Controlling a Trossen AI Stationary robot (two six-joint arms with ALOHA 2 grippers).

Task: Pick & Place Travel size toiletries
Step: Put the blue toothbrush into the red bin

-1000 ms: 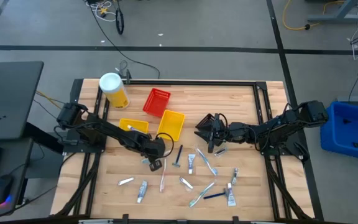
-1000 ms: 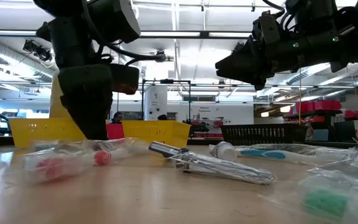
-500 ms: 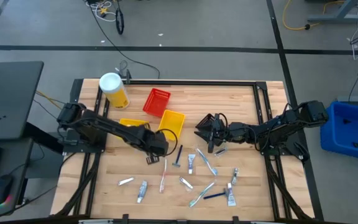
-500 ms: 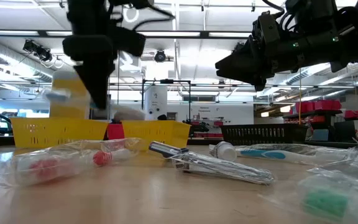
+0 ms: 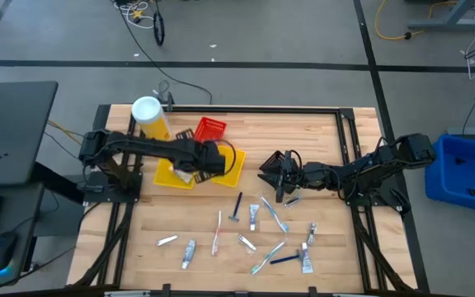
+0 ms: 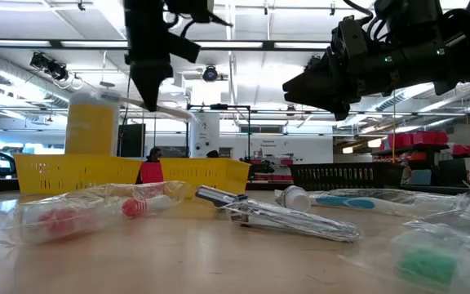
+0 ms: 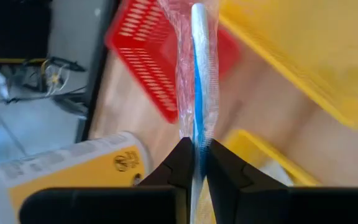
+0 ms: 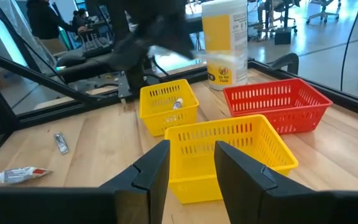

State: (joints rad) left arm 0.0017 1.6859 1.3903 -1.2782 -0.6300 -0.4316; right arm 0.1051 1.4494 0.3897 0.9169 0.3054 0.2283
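Note:
My left gripper (image 5: 195, 167) hangs above the yellow bins, shut on a blue-and-white toothbrush (image 7: 197, 74) in a clear wrapper. In the low view my left gripper (image 6: 152, 94) is high over the table and the toothbrush (image 6: 171, 111) juts out from it. Several more toiletries lie flat on the wood: a dark razor (image 5: 237, 207), a pink toothbrush (image 5: 218, 233), small tubes (image 5: 254, 216) (image 5: 190, 252), and other brushes (image 5: 268, 257). My right gripper (image 5: 275, 176) (image 8: 191, 168) hovers open right of the bins, touching nothing. My left gripper pinches the wrapped toothbrush between its two fingertips (image 7: 180, 163), wrapper and handle together (image 7: 196, 146). The fingers come from above. The toothbrush is lifted clear and sticks out past the fingertips, sloping slightly down in the low view (image 6: 178, 113). How far its other end reaches is hidden by the fingers.
A small yellow bin (image 5: 171, 175) with a tube in it, a larger yellow bin (image 5: 233, 167) and a red bin (image 5: 209, 134) sit together at the table's far middle. The yellow canister (image 5: 151, 118) stands at the far left corner. Bare wood lies along the far right.
My left gripper, shut on the wrapped toothbrush, rose from the table near the loose toiletries and moved toward the far edge, ending above the yellow bins. The toothbrush is lifted clear of the wood. My right arm kept still.

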